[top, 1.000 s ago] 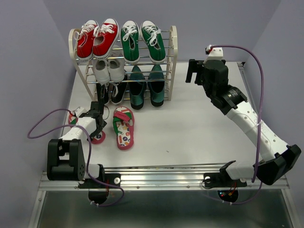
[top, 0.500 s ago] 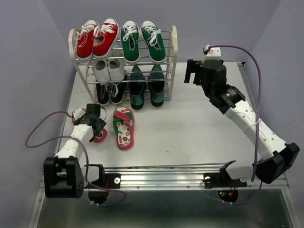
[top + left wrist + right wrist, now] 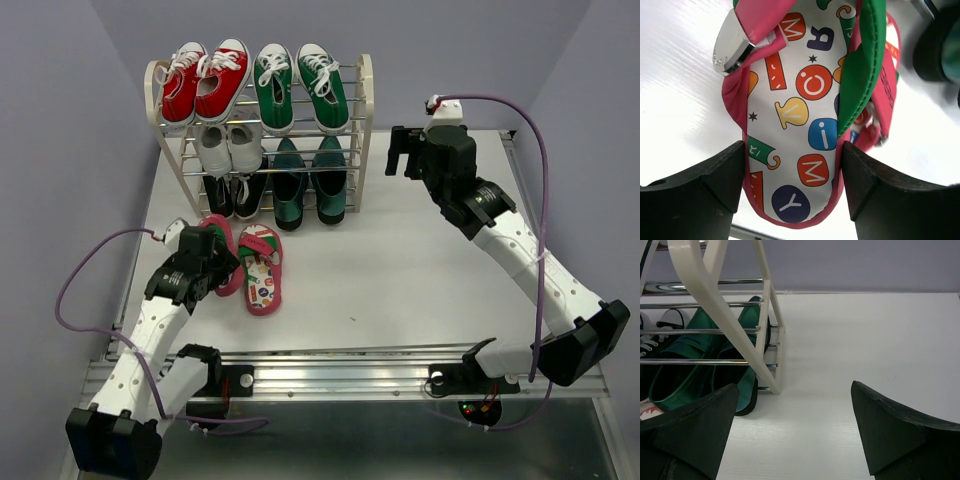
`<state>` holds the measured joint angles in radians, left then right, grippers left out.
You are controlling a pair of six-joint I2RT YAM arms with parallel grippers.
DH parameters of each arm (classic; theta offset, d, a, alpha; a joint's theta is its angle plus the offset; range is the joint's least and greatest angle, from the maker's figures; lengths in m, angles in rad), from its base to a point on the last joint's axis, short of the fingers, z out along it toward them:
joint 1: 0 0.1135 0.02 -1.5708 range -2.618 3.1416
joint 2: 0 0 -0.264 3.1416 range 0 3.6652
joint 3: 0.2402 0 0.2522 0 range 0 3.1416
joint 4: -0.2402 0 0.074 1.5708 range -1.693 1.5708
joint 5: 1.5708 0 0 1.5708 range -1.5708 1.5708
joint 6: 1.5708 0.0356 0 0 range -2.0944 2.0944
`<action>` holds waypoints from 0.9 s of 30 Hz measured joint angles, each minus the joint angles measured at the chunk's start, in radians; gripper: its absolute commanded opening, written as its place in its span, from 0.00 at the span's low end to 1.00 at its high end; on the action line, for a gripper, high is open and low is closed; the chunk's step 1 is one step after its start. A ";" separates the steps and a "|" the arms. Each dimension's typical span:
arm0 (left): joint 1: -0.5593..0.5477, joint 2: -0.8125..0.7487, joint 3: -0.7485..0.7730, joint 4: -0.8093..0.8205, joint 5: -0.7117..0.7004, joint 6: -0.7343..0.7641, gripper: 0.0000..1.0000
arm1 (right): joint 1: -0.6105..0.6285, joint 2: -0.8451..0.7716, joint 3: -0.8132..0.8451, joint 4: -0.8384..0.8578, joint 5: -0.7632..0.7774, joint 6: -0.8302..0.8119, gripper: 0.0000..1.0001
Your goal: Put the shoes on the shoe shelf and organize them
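Left arm reaches forward, tool clamping 1 flip-flop.

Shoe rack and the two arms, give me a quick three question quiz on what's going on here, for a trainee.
1. True or false: the left end effector grips a flip-flop.
2. The green sneakers sit on which tier of the shoe rack: A top, B middle, C bottom?
3. Fill in: the right end effector is ___.
Key: 1 true; 2 A; 3 open.
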<state>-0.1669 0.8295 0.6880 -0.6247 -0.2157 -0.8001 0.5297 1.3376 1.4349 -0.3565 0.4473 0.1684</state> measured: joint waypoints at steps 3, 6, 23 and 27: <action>-0.085 -0.016 0.036 -0.058 0.007 0.004 0.00 | 0.000 0.000 0.000 0.001 -0.003 0.000 1.00; -0.190 -0.025 0.107 -0.100 0.037 0.014 0.00 | 0.000 0.001 0.000 0.004 -0.003 0.000 1.00; -0.473 0.000 0.295 -0.185 0.098 0.129 0.00 | 0.000 0.031 -0.004 0.026 -0.003 -0.016 1.00; -0.562 0.040 0.338 -0.141 0.040 0.158 0.00 | 0.000 0.047 -0.004 0.028 -0.003 -0.023 1.00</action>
<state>-0.7292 0.8692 1.0256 -0.7658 -0.1757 -0.6418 0.5297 1.3846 1.4311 -0.3283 0.4446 0.1455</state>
